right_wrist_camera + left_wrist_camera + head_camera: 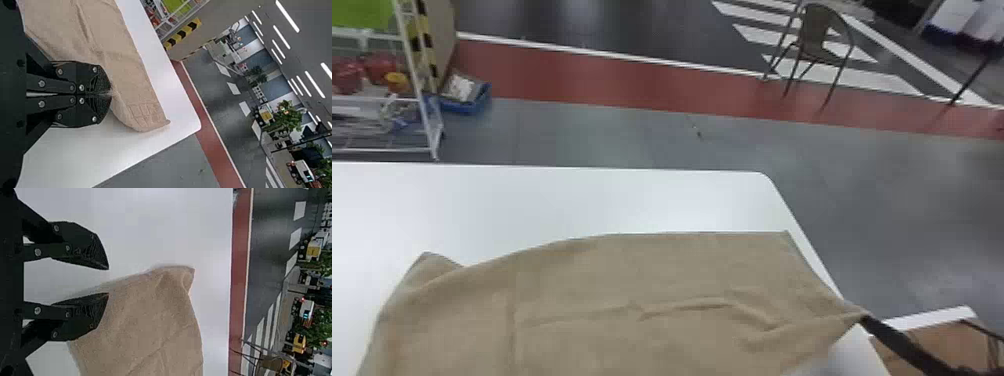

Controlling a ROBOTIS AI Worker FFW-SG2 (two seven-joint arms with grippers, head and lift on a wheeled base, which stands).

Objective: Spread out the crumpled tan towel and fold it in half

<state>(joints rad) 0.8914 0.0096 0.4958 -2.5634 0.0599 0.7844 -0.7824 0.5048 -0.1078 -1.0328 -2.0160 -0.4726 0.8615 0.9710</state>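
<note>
Tan towel [652, 270] in the right pincer [868, 319].

Indoor hall (ceiling lights [287, 15], crosswalk stripes [872, 80]).

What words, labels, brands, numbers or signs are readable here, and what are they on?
No text can be read.
Left claw: faint marks on one finger, too unclear to read.
Tan towel: no lettering visible.
Black-and-yellow strip: stripes, no readable words.
</note>
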